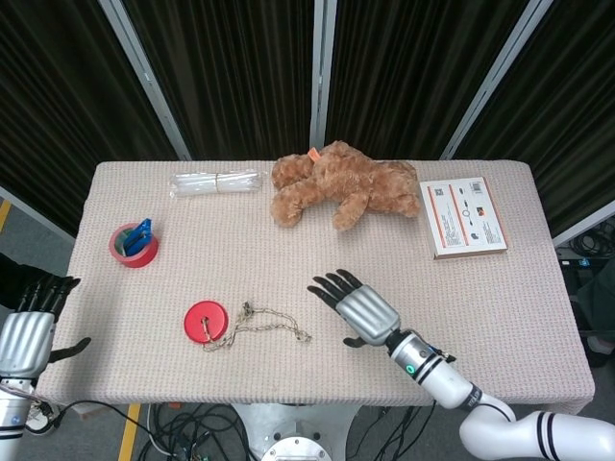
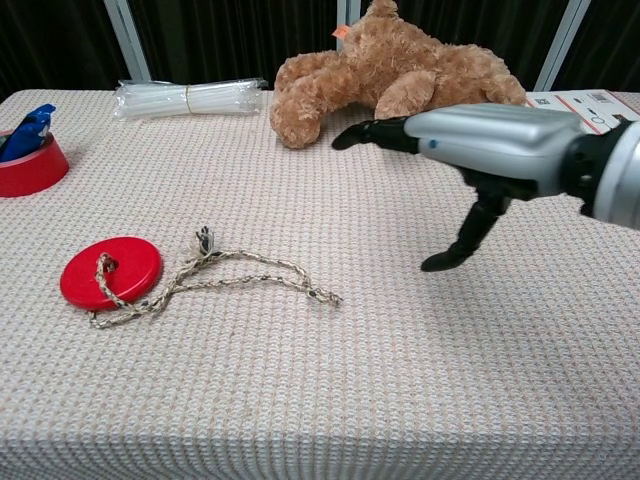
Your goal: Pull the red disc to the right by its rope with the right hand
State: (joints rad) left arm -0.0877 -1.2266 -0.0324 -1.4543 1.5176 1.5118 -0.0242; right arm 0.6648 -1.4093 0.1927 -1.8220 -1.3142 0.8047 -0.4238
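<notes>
The red disc (image 1: 206, 321) (image 2: 111, 271) lies flat near the table's front left. Its braided rope (image 1: 269, 324) (image 2: 240, 276) runs from the disc's hole to the right in a loose loop, ending at a frayed tip. My right hand (image 1: 357, 309) (image 2: 478, 144) hovers above the table just right of the rope's end, fingers spread and pointing toward the rope, holding nothing. My left hand (image 1: 29, 327) stays off the table's left front edge, fingers apart and empty; the chest view does not show it.
A brown teddy bear (image 1: 341, 185) lies at the back centre. A white box (image 1: 464, 216) sits at the back right, a bundle of clear straws (image 1: 216, 182) at the back left, and a red tape roll with a blue piece (image 1: 133, 244) at the left.
</notes>
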